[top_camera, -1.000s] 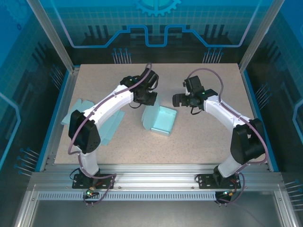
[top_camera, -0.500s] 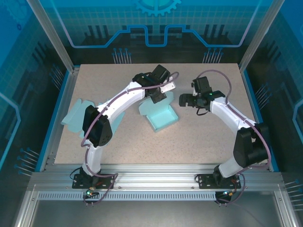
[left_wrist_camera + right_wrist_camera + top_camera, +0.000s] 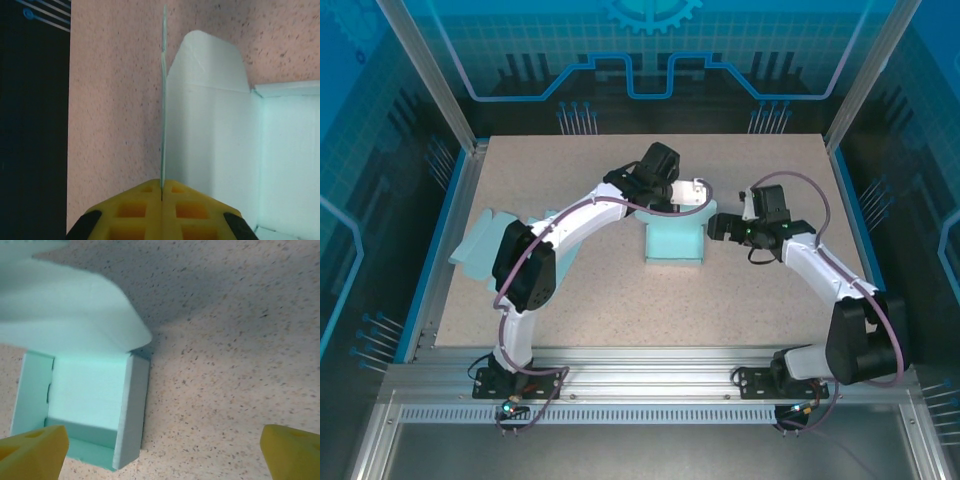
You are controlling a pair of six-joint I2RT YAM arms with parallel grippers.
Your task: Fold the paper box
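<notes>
- Two or more flat teal blanks (image 3: 480, 240) lie near the 9 o'clock edge of the table (image 3: 740, 310), well apart from the work.
- Left gripper (image 3: 161, 189): its yellow fingers are pinched tight on the thin edge of an upright paper panel (image 3: 163, 120) at the box's 12 o'clock side.
- Paper box (image 3: 675, 245) sits at the table's middle with its open tray facing up. Tray and raised panel together run from 12 to 6 o'clock.
- Right gripper (image 3: 717, 224): its fingers are spread wide and empty, just beside the box's 3 o'clock wall. In its wrist view the tray lies toward 9 o'clock of the fingers.
- Judgement: the right arm is nearer that side wall, but the next move likely falls to the left arm, letting go of the panel.
</notes>
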